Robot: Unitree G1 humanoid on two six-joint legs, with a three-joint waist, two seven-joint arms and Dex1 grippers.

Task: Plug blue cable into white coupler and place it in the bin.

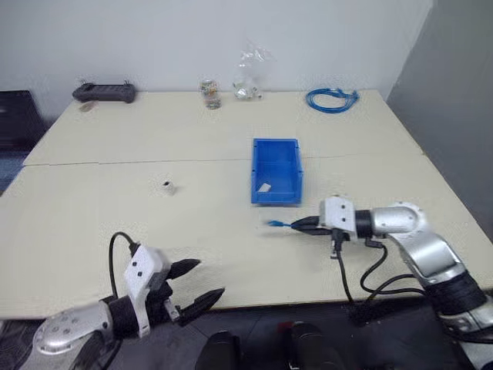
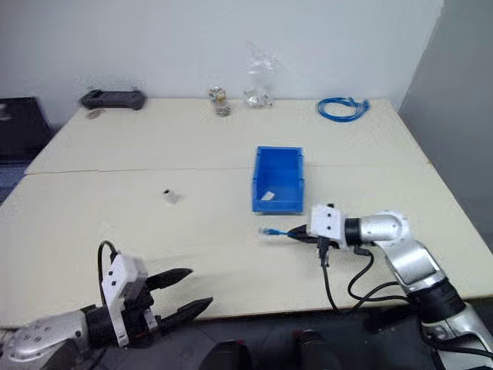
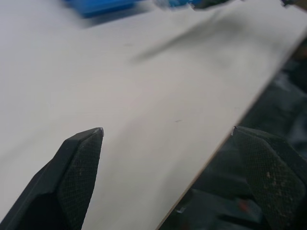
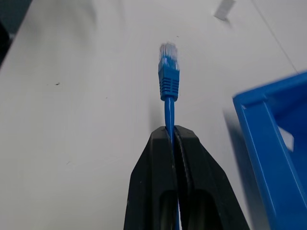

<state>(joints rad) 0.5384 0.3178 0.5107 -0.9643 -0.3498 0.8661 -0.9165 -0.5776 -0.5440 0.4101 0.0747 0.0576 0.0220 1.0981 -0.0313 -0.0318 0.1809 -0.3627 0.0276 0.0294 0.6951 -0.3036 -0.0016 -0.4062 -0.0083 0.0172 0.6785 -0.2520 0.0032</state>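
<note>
Blue cable (image 4: 169,79) plug clear in right wrist view; white coupler (image 1: 166,186) apart.

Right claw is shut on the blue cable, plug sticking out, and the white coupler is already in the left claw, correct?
Not quite. The left claw is open and empty, as the left eye view shows; the coupler sits on the table. The right claw is shut on the cable, plug sticking out.

Cream table (image 1: 115,231) spans most of frame; a seam line runs across its middle. Plain white wall (image 1: 192,38) along top. Grey panel (image 1: 454,92) at upper right. Dark object (image 1: 15,116) at left edge. Lighting even.
</note>
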